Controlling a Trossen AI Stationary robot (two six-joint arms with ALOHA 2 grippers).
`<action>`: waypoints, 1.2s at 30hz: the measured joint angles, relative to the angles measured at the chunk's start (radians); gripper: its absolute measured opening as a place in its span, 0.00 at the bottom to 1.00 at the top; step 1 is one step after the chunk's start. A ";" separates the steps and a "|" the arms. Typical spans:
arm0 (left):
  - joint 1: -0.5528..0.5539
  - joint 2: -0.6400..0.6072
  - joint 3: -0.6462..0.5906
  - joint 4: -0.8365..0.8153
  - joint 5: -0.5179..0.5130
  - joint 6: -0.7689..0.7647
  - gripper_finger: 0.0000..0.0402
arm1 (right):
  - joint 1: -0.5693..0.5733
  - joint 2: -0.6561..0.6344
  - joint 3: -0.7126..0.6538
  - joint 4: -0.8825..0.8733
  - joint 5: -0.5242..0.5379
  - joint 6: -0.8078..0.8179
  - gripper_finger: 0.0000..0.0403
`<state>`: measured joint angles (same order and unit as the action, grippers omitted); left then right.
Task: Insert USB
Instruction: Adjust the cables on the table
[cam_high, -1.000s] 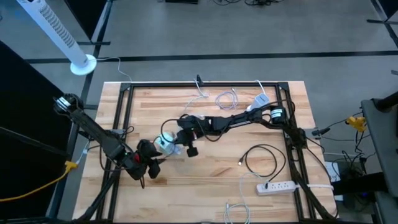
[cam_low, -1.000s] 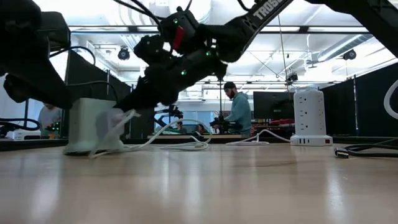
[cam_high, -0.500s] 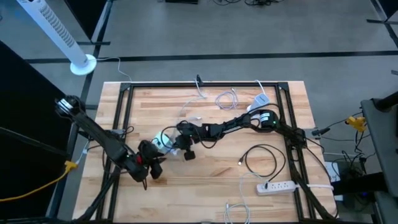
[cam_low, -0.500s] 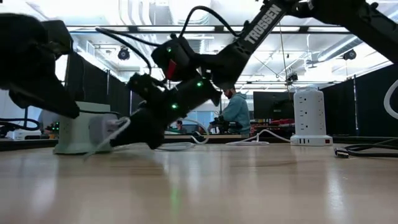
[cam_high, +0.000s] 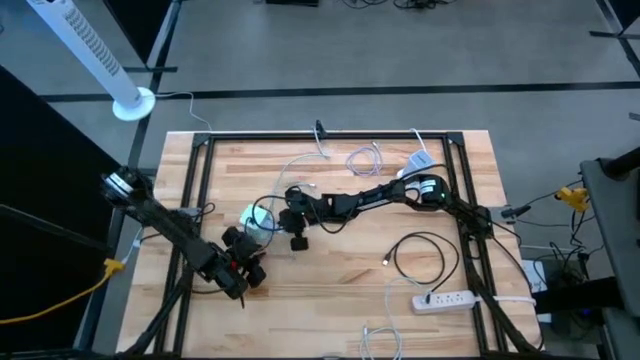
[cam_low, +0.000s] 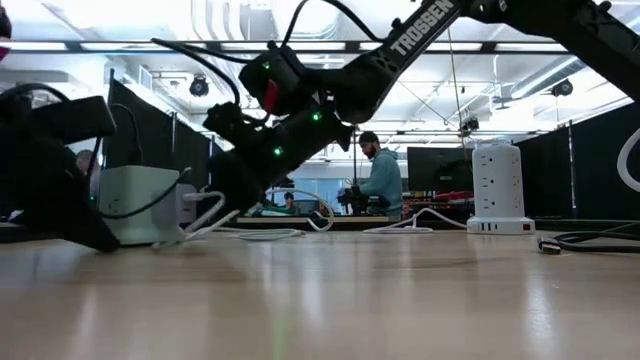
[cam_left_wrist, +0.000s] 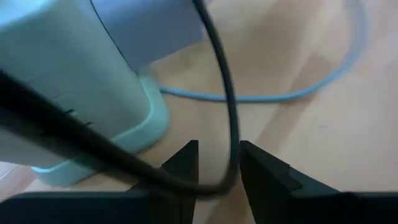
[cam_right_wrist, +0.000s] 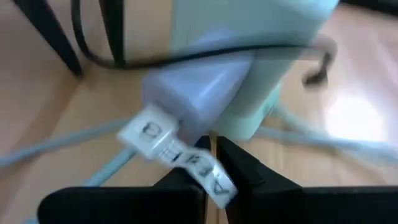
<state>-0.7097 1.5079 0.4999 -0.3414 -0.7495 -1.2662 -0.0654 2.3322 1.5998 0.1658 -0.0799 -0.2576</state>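
Room is tight around both tools. We see the left gripper (cam_high: 250, 272) low over the wooden table (cam_high: 340, 300), toward the front-left of the board, with the black frame rail (cam_high: 190, 200) running just beside its arm and open wood ahead of it toward the front edge. In its wrist view a black cable (cam_left_wrist: 227, 118) loops down between the two dark fingers (cam_left_wrist: 264, 171), which stand a little apart on either side of it; we cannot tell whether they pinch the cable or merely straddle it. Just beyond those fingers stands the pale green charging tower (cam_left_wrist: 74, 81), its base flange on the wood, with a pale blue cable (cam_left_wrist: 298, 93) curving past on the far side.

Our right gripper (cam_high: 283, 222) reaches in from the right and sits just beside the same tower (cam_high: 255, 220), on the side opposite the left gripper. Its fingers are clenched on the white USB cable (cam_right_wrist: 186, 163), at the labelled tag right behind the white USB plug (cam_right_wrist: 186, 99). That plug lies directly ahead of the fingertips, pressed up against the tower's side; we cannot tell whether it is seated in a port. Farther right a coiled black cable (cam_high: 425, 258) and a white power strip (cam_high: 445, 298) lie well apart.
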 joint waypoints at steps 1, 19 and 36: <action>0.000 0.023 0.000 0.002 -0.004 -0.004 0.26 | -0.002 0.000 0.005 0.003 0.001 0.006 0.03; 0.035 0.128 -0.029 0.006 -0.307 -0.105 0.26 | 0.020 0.000 0.009 -0.126 -0.463 0.201 0.03; 0.040 0.128 -0.051 0.016 -0.276 -0.169 0.26 | 0.056 -0.127 0.009 -0.372 -0.170 0.081 0.03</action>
<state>-0.6693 1.6356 0.4490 -0.3250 -1.0258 -1.4357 -0.0090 2.2050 1.6089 -0.2062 -0.2503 -0.1768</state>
